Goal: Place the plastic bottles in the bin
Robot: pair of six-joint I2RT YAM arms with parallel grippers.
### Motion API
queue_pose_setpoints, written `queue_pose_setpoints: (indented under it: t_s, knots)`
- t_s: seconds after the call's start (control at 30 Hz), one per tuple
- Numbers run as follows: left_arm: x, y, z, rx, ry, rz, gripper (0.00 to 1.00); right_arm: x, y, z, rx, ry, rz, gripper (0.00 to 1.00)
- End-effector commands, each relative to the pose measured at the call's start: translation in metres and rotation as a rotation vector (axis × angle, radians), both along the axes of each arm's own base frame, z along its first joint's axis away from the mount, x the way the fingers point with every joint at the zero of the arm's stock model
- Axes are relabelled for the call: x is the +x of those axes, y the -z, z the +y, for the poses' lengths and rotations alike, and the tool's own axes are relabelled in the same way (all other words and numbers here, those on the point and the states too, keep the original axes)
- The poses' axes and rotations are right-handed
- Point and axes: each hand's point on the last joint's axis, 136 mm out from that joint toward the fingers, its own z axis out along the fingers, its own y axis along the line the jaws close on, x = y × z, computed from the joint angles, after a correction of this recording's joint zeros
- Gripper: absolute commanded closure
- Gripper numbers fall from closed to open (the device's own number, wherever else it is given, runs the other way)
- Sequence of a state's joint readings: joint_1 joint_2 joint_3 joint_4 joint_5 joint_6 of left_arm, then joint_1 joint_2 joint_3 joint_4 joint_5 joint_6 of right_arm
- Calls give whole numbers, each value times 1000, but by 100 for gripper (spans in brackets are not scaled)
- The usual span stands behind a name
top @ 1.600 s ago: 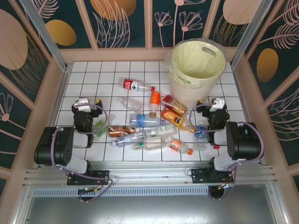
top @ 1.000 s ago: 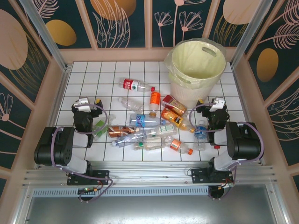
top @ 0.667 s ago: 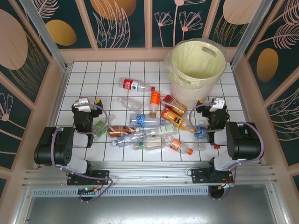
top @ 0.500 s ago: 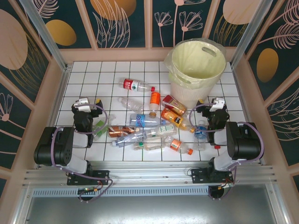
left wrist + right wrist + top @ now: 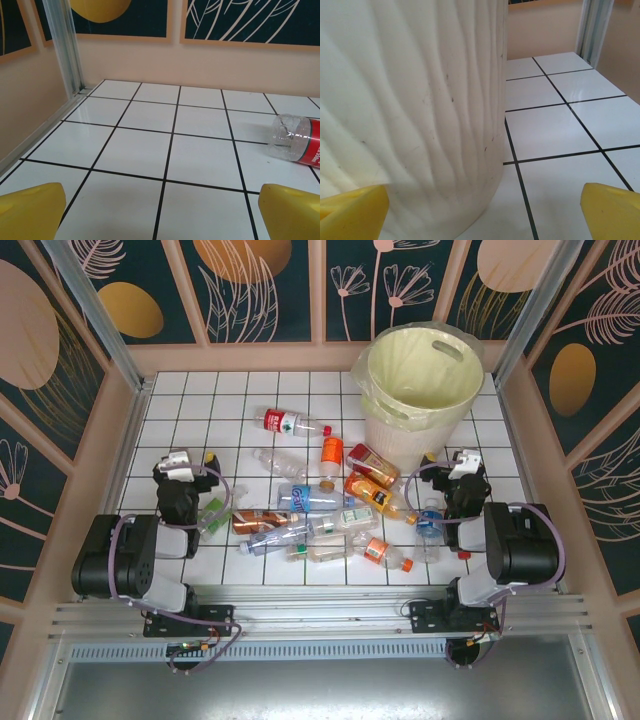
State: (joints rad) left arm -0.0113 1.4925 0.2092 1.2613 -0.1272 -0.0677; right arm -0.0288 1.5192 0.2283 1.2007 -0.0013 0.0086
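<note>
The plastic bottles lie in a heap in the middle of the white tiled tabletop. I count about thirteen, all outside the one pale yellow bin at the back right. Dark walls with painted leaves stand around. The left hand is spread wide, holding nothing. So is the right hand, near the bin.

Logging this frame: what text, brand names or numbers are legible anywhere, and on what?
No text can be read.
Red-label bottle: white print at the left wrist frame edge, cut off and blurred.
Blue-label bottle: print too small from above.
Bin: no marking visible on its wall.
</note>
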Motion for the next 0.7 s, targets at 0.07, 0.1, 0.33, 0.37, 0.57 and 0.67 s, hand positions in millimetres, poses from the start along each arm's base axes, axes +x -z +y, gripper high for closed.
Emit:
queue_pose_setpoints:
  t_s: [0.07,0.1,0.33,0.37,0.57,0.67]
  knots:
    - [-7,-23,1,-10,-1,-68,1,-3,-23,4,-2,-4,-56,1]
    - [-9,-24,2,-12,-4,-65,1,-4,-25,2,-3,8,-58,1]
    - [-13,-47,4,-78,-22,-60,1,-17,-36,4,-11,47,-20,1]
    - [-13,-51,1,-100,-4,-50,1,-18,-37,4,-5,57,3,1]
    - [-20,-77,-15,-337,50,17,1,-46,-60,3,157,170,82,1]
    - [-25,-85,-33,-432,134,38,1,-57,-70,4,232,182,108,1]
